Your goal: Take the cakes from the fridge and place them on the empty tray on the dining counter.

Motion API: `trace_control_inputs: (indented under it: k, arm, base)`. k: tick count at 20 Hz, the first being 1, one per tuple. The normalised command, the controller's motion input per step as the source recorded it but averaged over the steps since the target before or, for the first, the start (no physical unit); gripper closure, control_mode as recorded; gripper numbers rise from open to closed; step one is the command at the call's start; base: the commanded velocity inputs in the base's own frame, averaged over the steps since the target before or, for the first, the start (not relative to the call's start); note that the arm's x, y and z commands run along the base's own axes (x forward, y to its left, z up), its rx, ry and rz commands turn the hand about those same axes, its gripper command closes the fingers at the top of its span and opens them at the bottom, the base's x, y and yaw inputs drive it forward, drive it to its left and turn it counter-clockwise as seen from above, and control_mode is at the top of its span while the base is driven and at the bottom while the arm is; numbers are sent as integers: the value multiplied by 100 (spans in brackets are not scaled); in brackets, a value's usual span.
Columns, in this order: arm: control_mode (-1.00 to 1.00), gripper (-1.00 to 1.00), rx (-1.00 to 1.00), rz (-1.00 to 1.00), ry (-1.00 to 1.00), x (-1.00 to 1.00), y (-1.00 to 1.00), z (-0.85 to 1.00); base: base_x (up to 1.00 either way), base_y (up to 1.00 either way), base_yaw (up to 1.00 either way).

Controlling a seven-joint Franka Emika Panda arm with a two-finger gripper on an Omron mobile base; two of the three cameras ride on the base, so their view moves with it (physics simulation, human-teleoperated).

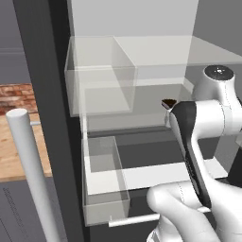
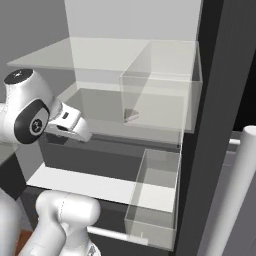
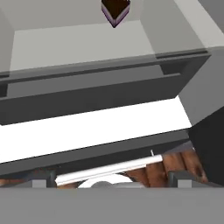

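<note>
This is a rendered home kitchen, seen from right in front of an open fridge. Its dark grey door edge runs down the left of the left base view, with a long white bar handle at lower left. The middle of the frame holds the white interior with clear shelves and clear door bins, a household layout. At the left edge, a red brick wall stands above a wood-topped desk. A dark chocolate cake slice sits on a shelf at the top of the hand view.
</note>
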Motion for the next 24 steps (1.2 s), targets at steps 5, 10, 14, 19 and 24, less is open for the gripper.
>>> trace_control_inputs:
  k: [5, 10, 14, 19, 24]
  arm:
    - [-100, -100, -5, 0, -9, 66, -29, 0]
    - [-100, -100, -1, 0, 0, 58, -21, 0]
    - [-100, -100, 0, 0, 0, 65, -9, 0]
    - [-100, -100, 0, 0, 0, 68, -21, -4]
    - [-100, -100, 0, 0, -1, 62, -24, -21]
  base:
    - [0, 0, 0]
    - [0, 0, 0]
    - [0, 0, 0]
    - [0, 0, 0]
    - [0, 0, 0]
